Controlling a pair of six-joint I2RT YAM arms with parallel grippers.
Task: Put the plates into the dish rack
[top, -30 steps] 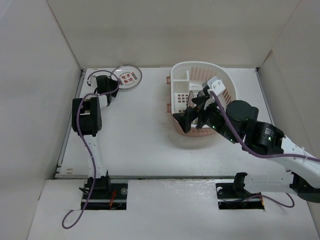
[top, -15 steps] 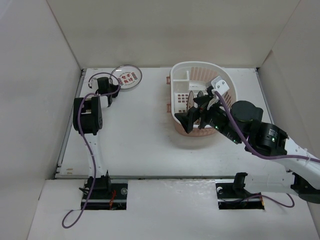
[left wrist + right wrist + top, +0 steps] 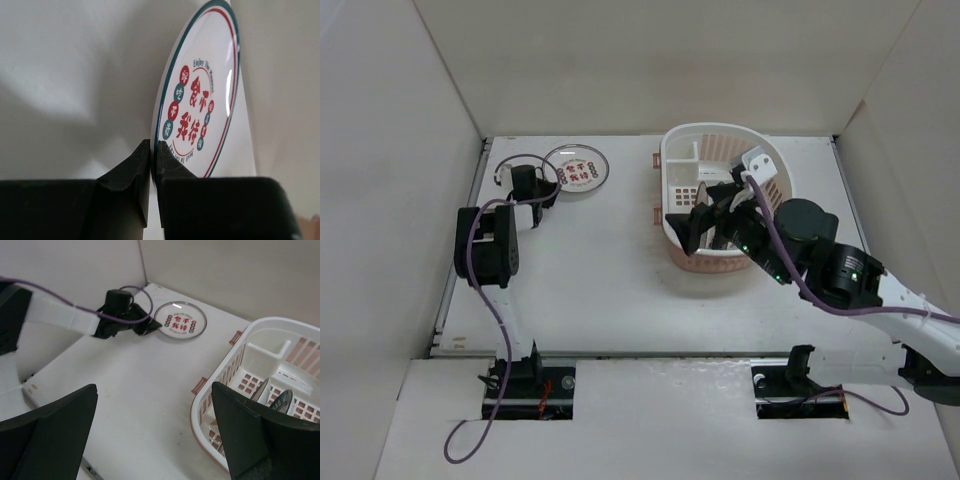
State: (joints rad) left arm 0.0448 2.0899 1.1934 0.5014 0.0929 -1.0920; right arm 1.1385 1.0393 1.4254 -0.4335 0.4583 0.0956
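Mounted on black brackets at the near edge of the flat white counter (image 3: 610,290), both arms share one build. The left arm (image 3: 485,250) has slim white links between bulky black joint housings, and a thin purple cable (image 3: 525,156) loops along it, trailing past the counter's near edge. The right arm (image 3: 840,275) has rounded black motor housings with small green lights, white shells and its own purple cable. Both pairs of jaws are matte black and wedge-shaped.
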